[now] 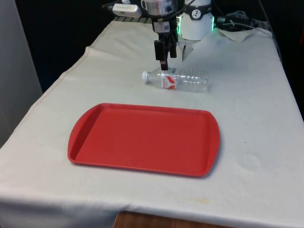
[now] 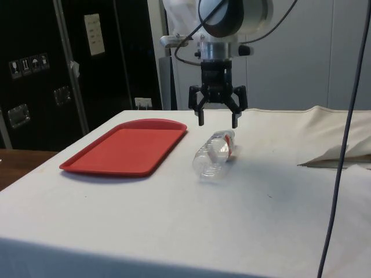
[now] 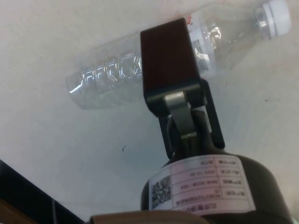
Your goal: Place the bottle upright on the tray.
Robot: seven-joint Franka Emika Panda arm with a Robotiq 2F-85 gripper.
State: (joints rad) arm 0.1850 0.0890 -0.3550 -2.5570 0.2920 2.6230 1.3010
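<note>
A clear plastic bottle (image 1: 178, 80) with a white cap and a red-and-white label lies on its side on the white cloth, just beyond the red tray (image 1: 142, 137), with its cap toward the front view's left. My gripper (image 1: 166, 59) hangs open just above the bottle's label end. In the side view the gripper (image 2: 217, 121) spreads its fingers to either side over the bottle (image 2: 214, 153), close to it but apart, beside the tray (image 2: 124, 147). In the wrist view one black finger (image 3: 166, 60) crosses in front of the bottle (image 3: 107, 79). Nothing is on the tray.
A crumpled fold of cloth (image 1: 240, 31) lies at the table's far corner near the robot's base. A cable (image 2: 348, 116) hangs down at the side view's right. The table's front edge (image 1: 142, 211) runs just past the tray.
</note>
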